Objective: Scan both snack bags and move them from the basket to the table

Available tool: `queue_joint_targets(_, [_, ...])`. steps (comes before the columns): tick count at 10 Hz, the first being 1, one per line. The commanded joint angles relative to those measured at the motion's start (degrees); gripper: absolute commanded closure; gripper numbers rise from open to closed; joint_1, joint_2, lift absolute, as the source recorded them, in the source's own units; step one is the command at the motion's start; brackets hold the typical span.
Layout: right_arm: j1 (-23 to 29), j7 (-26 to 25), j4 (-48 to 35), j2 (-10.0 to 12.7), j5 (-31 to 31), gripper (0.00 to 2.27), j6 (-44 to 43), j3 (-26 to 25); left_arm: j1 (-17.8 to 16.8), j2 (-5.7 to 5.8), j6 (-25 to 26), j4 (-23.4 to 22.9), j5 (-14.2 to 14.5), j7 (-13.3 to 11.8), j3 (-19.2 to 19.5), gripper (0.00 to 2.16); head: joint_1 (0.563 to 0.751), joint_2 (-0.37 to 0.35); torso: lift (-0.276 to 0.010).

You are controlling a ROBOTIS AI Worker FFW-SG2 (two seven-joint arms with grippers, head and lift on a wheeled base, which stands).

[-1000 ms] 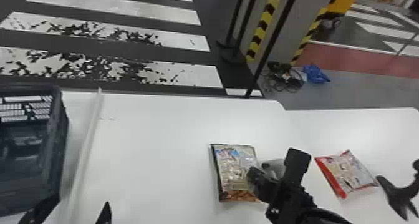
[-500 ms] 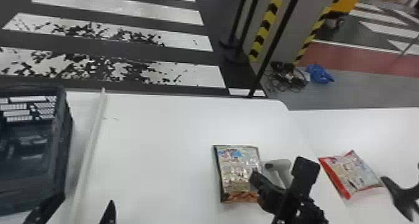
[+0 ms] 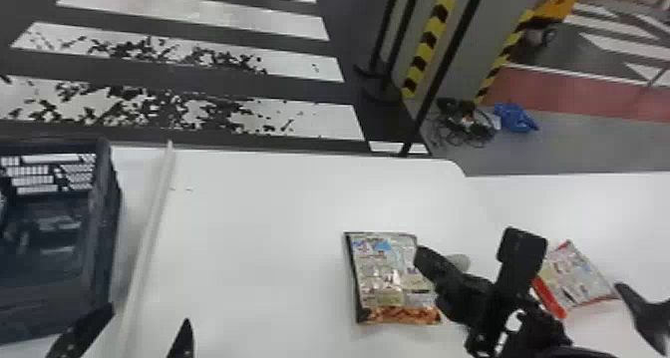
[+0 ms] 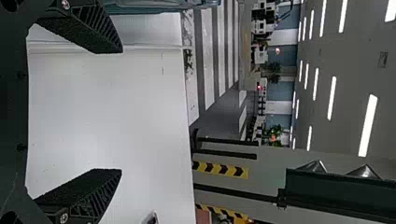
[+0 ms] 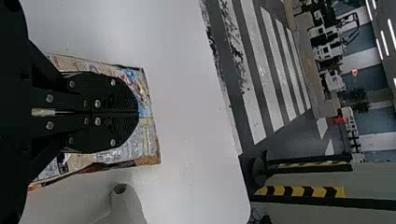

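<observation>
Left gripper spread wide; right gripper fingers together, above one snack bag. Second snack bag farther right. Grey device beside first. Pale rail between basket and bags. White table; striped floor beyond.

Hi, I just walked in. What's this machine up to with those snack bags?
It's a robot with two arms, scanning snacks and moving them from the basket to the table. Both bags are out on the table. The right gripper is shut over the nearer bag; the red-edged bag lies farther right. The left gripper is open beside the basket, empty. I can't tell whether either has been scanned.
</observation>
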Motion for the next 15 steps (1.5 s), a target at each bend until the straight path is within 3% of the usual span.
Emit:
queue_joint_targets(1, [0.0, 3.9, 0.2, -0.3, 4.4, 0.23, -0.8, -2.2, -0.3, 0.11, -0.4, 0.6, 0.1, 0.0, 0.0, 0.08, 0.695, -0.29, -0.098])
queue_joint_targets(2, [0.6, 5.6, 0.5, -0.6, 7.8, 0.03, -2.9, -3.3, -0.8, 0.2, -0.9, 1.4, 0.3, -0.1, 0.1, 0.08, 0.695, -0.3, -0.098])
queue_joint_targets(4, [1.1, 8.2, 2.3, -1.9, 11.7, 0.04, -5.0, -5.6, -1.9, 0.37, -2.0, 3.6, 1.5, -0.4, 0.2, 0.08, 0.695, -0.35, -0.098])
queue_joint_targets(6, [1.1, 10.5, 8.4, -3.5, 13.0, 0.04, -7.8, -6.4, -2.6, 0.9, -2.7, 5.0, 3.1, -1.0, 0.8, 0.08, 0.695, -0.35, -0.098])
queue_joint_targets(9, [-0.4, 12.7, 17.0, -3.8, 12.8, 0.06, -14.0, -6.4, -2.9, 1.43, -2.5, 5.9, 4.3, -1.4, 2.3, 0.08, 0.695, -0.35, -0.098])
queue_joint_targets(15, [-7.2, 15.3, 32.4, -9.4, 11.6, 0.08, -21.7, -6.7, -3.5, 1.16, -1.3, 6.8, 4.4, -1.4, 2.3, 0.08, 0.695, -0.35, -0.098])
